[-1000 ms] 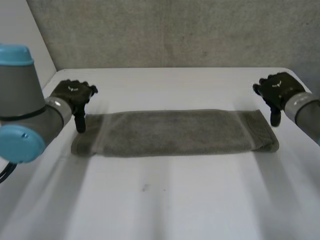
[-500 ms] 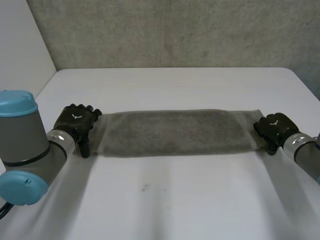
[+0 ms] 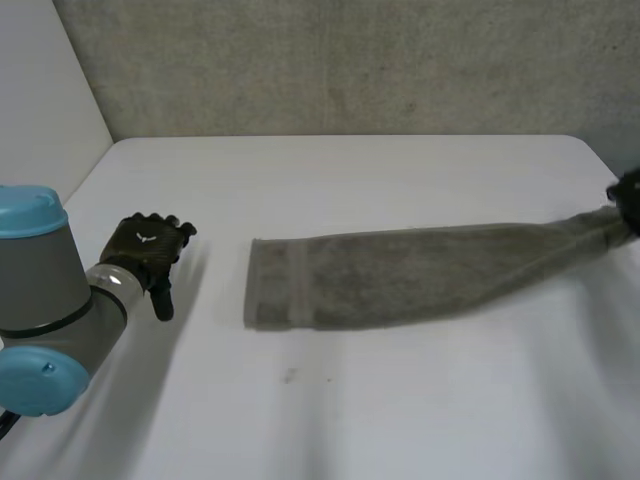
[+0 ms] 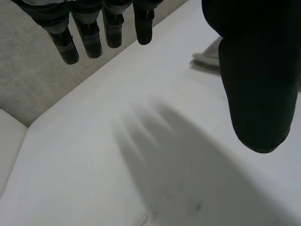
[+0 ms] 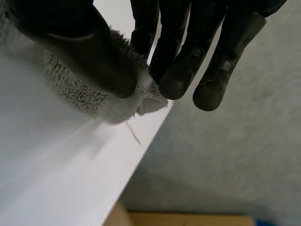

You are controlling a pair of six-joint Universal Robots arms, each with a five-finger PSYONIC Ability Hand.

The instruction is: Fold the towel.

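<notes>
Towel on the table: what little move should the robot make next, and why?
Probably the right hand should swing its end leftward, over the free end of the towel. Its fingers pinch one end at the table edge, while the left hand hangs open over bare table, apart from the towel.

A white table (image 3: pixel 400 400) takes up the lower two-thirds of the frame, its bare top smooth and evenly lit. Behind it, across the upper part, stands a rough grey wall (image 3: pixel 350 65) that looks like concrete. In the upper left a plain white panel (image 3: pixel 40 110) meets that wall.
</notes>
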